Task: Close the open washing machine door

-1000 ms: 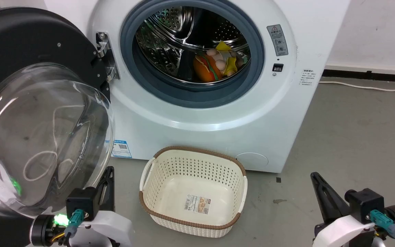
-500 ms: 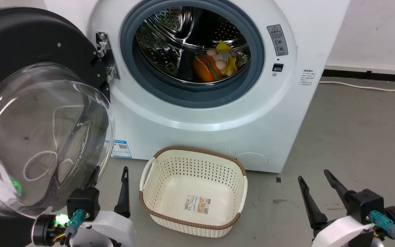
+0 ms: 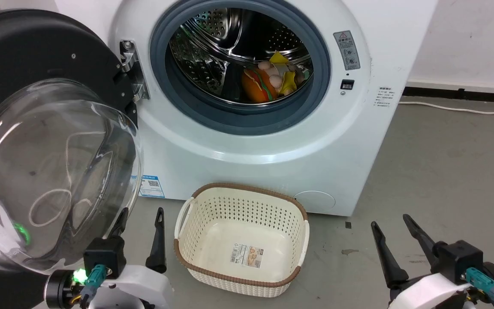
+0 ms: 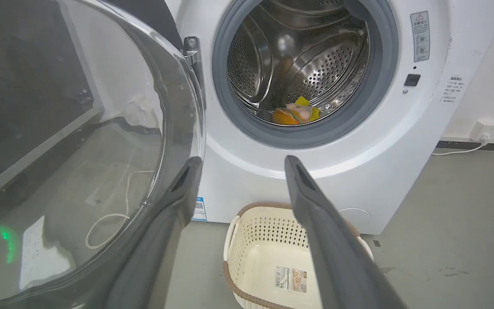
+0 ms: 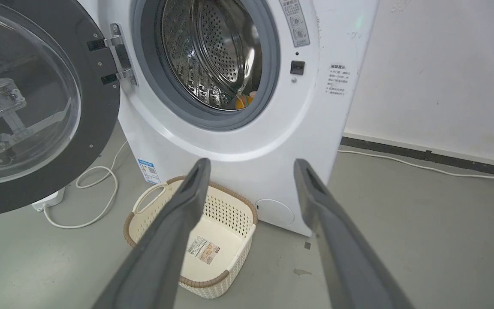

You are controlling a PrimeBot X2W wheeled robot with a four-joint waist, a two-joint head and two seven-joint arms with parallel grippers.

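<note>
The washing machine door (image 3: 54, 171) is seen swung wide open at the left of the white washing machine (image 3: 272, 146). It is hung on its metal hinge (image 3: 133, 71) beside the grey-rimmed drum opening (image 3: 238, 121), and its black frame and bulging glass bowl are turned toward the camera in the head view. Inside the steel drum, a small heap of soft toys (image 3: 268, 79), orange and yellow, is seen lying at the bottom. A cream perforated basket (image 3: 238, 206) with a brown woven rim is set on the grey floor (image 3: 444, 171) just in front of the machine, below the opening, and a paper label (image 3: 247, 254) is seen on its bottom. The left pincer (image 3: 140, 218) is held low between the door and the basket, its two dark fingers spread apart with nothing between them. In the left wrist view, the finger (image 4: 174, 210) at that view's left is seen against the edge of the glass bowl, though whether it touches cannot be told. The right pincer (image 3: 389, 221) is held low at the right, well apart from the door and to the right of the basket, with its fingers likewise parted and empty and pointed toward the machine. A white cable (image 3: 457, 109) is seen running along the floor near the wall at the right.
</note>
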